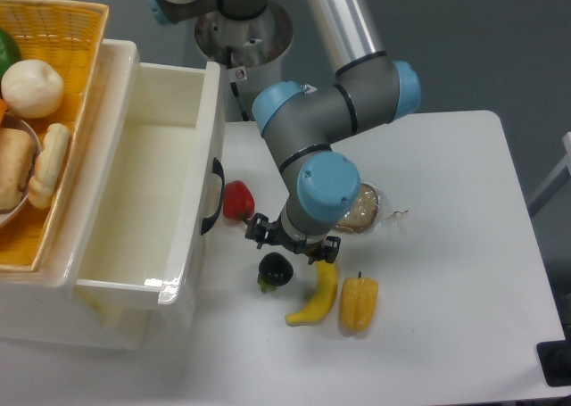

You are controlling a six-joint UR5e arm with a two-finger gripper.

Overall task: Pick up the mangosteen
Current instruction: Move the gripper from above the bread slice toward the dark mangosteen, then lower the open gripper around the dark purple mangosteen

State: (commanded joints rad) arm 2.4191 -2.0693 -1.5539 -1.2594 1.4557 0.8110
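**Arm poised over the dark fruit on the white table**

Nearest my camera I see the front edge of the white table, and just back from it a yellow pepper lying beside a banana, the two almost touching. Left of the banana sits the mangosteen, a small glossy purple-black ball resting on the table surface. The gripper of my arm hangs directly above and slightly behind it, very near; the fingers are in plain view, so I can tell that the claw is wide open and does not touch the fruit. A small red pepper lies behind the mangosteen, just beside the black handle of an open white drawer. A wrapped brownish item peeks out from behind the arm's blue joint. At far left, a wicker basket holds bread rolls and a pale round item.
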